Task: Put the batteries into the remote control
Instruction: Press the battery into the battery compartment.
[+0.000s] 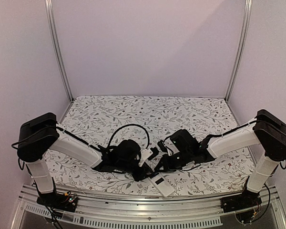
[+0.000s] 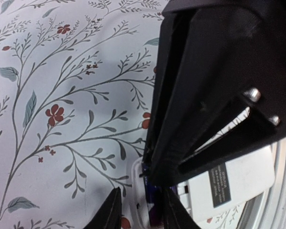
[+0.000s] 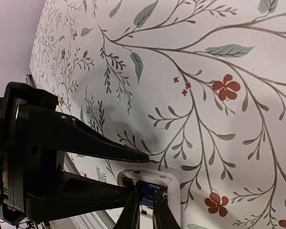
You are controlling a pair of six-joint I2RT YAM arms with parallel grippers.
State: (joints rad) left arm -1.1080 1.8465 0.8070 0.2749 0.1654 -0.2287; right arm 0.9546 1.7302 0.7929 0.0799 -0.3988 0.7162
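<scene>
crowded at the front edge, open cloth behind

the remote (image 1: 161, 185) lies close to the metal rail (image 1: 133, 206) at the table's near edge, so there is little room to come at it from the front. the left gripper (image 3: 139, 172) straddles one end of it, and the right gripper (image 3: 145, 205) pinches the battery (image 3: 150, 189) in the slot. their fingers nearly touch, and no gap shows between them. the left arm (image 1: 76, 148) and the right arm (image 1: 233, 140) slant in low from either side and bar a sideways approach. a cable (image 1: 131, 126) loops up over the left wrist. beyond the grippers the flowered cloth (image 1: 148, 112) runs open to the back wall (image 1: 148, 47).
</scene>
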